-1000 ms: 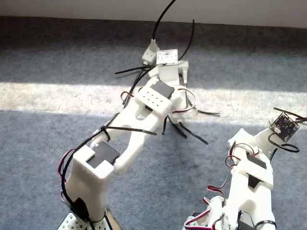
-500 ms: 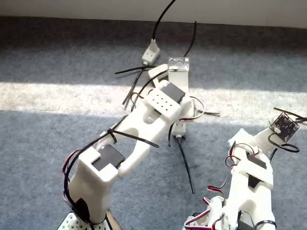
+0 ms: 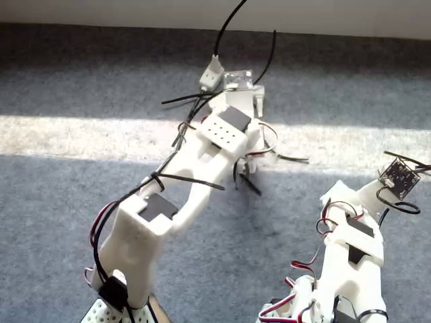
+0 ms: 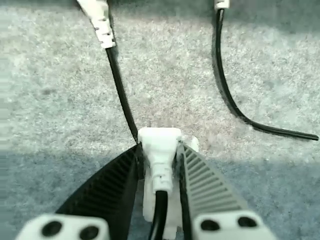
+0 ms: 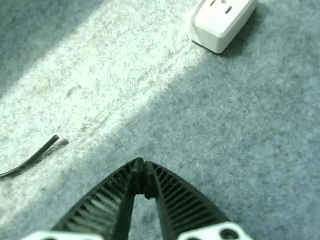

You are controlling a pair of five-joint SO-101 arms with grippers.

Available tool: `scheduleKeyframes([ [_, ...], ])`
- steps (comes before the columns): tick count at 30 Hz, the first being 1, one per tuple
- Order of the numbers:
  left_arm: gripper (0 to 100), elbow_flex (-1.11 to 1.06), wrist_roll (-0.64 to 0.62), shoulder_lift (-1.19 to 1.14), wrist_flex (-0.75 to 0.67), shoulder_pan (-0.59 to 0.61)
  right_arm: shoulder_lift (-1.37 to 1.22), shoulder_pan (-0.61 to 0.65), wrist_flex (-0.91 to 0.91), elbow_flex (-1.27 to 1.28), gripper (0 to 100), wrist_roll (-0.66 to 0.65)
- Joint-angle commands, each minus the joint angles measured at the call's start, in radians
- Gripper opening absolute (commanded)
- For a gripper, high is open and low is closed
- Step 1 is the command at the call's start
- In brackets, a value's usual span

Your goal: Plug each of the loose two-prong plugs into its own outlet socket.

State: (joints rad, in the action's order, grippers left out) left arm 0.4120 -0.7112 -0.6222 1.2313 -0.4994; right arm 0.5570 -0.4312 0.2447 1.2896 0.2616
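Note:
My left gripper (image 4: 160,150) is shut on a white two-prong plug (image 4: 159,165), whose black cable runs back between the fingers. In the high view the left arm (image 3: 202,161) stretches to the far middle of the carpet. Beyond the held plug lies a second white plug (image 4: 97,15) (image 3: 211,75) with a black cable. My right gripper (image 5: 142,172) is shut on nothing, low over the carpet. A white outlet socket (image 5: 220,20) with two slots lies some way ahead of it. The right arm (image 3: 350,256) sits folded at the near right.
Grey carpet covers the floor, crossed by a sunlit band (image 3: 60,134). A loose black cable (image 4: 235,105) curves beside the held plug. Another black cable end (image 5: 30,155) lies off to the side of my right gripper. Thin black ties (image 3: 246,182) stick out under the left arm.
The left arm moved only a little and stayed at the far middle. The right arm has not moved.

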Motion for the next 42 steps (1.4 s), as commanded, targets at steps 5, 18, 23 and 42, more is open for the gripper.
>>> scheduleKeyframes([
  [5, 1, 0.101, -0.063, -0.004, 0.241, 0.016, 0.013, 0.016, -0.019, -0.012, 0.6, 0.006],
  [18, 1, 0.352, -0.069, -0.002, 0.325, 0.010, 0.013, 0.018, -0.019, -0.012, 0.6, 0.006],
  [23, 1, 0.386, -0.072, -0.002, 0.319, -0.074, 0.013, 0.018, -0.019, -0.012, 0.6, 0.006],
  [42, 1, 0.394, -0.218, -0.108, 0.316, -0.157, 0.013, 0.018, -0.019, -0.012, 0.6, 0.006],
])
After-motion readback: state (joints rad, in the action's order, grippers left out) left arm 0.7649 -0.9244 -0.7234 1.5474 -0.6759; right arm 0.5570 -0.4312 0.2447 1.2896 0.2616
